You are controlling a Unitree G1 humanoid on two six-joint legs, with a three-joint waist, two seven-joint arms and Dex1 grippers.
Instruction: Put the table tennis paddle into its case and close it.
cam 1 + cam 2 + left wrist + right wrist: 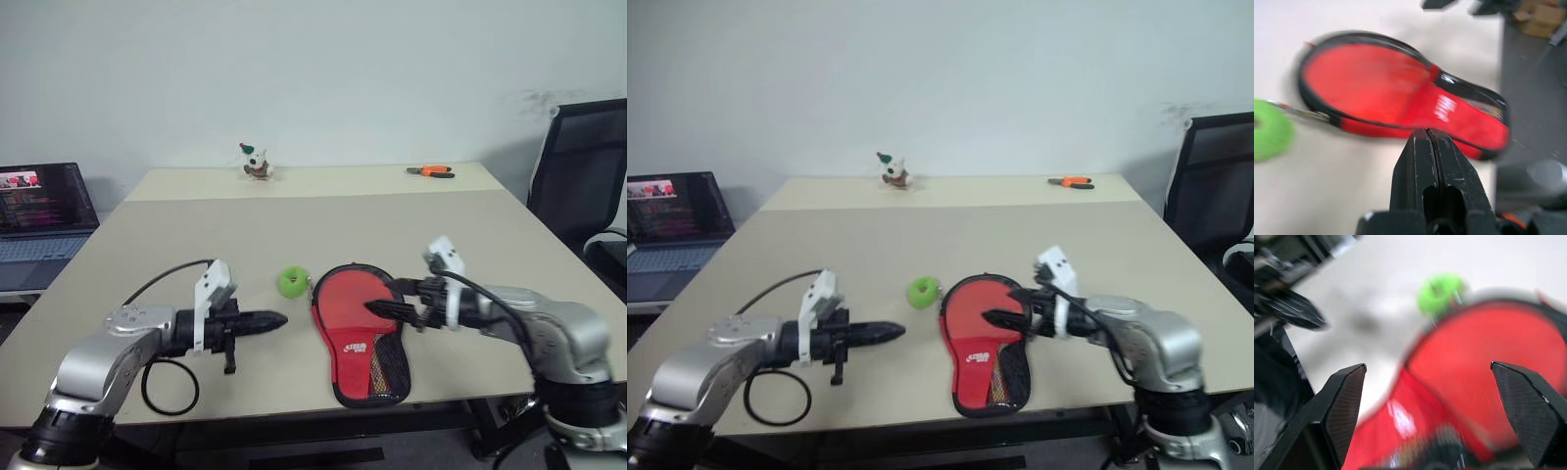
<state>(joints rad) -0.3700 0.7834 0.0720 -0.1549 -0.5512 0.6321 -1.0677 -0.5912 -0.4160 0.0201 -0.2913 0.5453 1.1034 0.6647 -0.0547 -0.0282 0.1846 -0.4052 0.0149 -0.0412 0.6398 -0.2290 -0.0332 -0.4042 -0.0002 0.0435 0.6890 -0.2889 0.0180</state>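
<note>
While the tabletop (pixel 294 225) carries everything, the work sits at its near edge, within reach of both my arms. Lying there is the case (pixel 338 377), lid down, its black rim and red cover showing, with its round head away from me and its handle end toward the tabletop's edge. That placement reads to me as the first half of the job done: the paddle is in, the lid half already folded over, the zip not yet run.

My right gripper (pixel 400 301) hangs just over the case's right side with its fingers spread wide, holding nothing. My left gripper (pixel 274 320) points at the case from the left, near it but not touching, its fingers pressed together and empty. I judge it is placed there to nudge or steady the case.

A green ball (pixel 291 282) lies just beside the case's far left rim.

White lettering marks the case near its neck; I cannot read it.
</note>
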